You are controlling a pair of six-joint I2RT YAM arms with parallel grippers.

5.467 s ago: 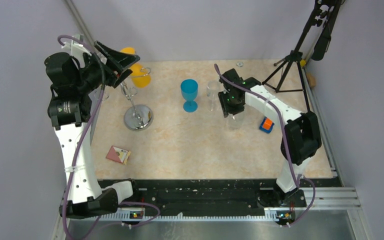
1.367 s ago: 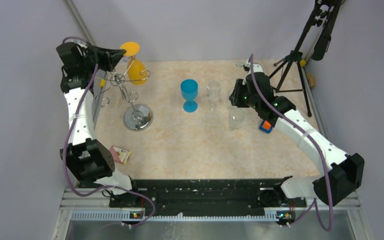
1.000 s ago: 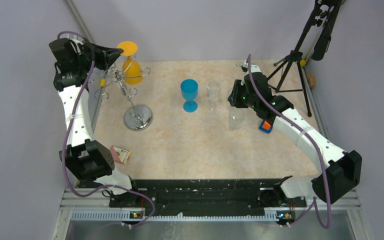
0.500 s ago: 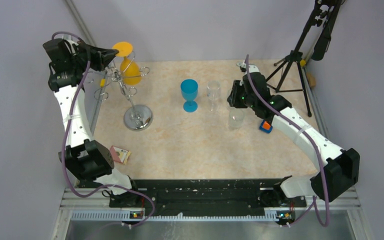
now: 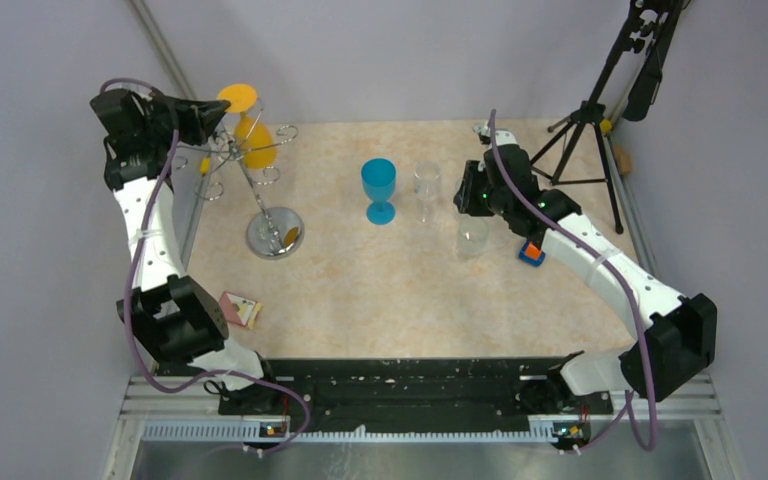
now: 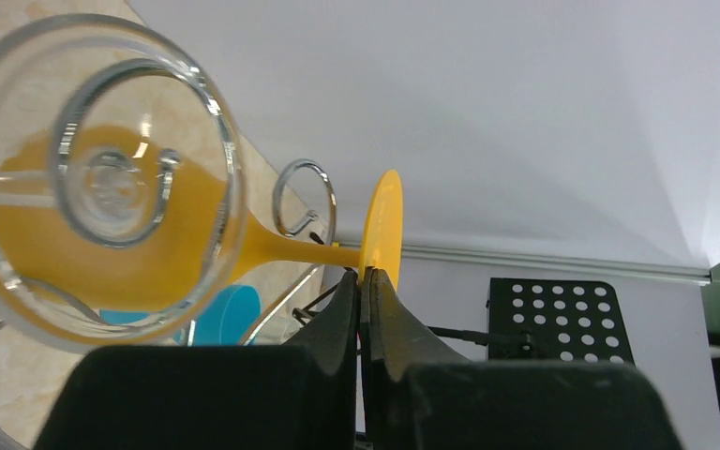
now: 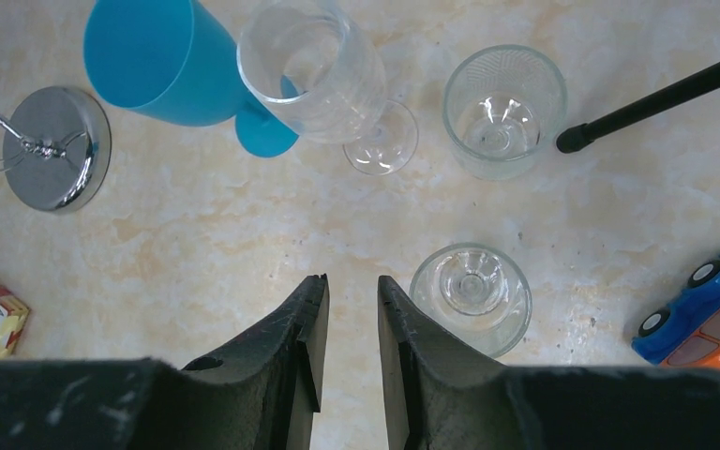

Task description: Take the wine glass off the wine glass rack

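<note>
On your counter [image 5: 380,290], the chrome wine glass rack [image 5: 275,232] stood at the upper left. The orange wine glass [image 5: 252,143] lay tipped among its looped arms, its stem beside one loop. Your left gripper [image 6: 361,281] was clenched on the rim of the glass's foot. Your right gripper [image 7: 352,291] hung parted and empty, right of centre.

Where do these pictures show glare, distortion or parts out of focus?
Left wrist view: a clear glass close to the lens distorts the orange wine glass behind it. Top view: the rack base gives bright reflections. Right wrist view: sharp, with bright reflections on the rack base and clear glasses.
</note>
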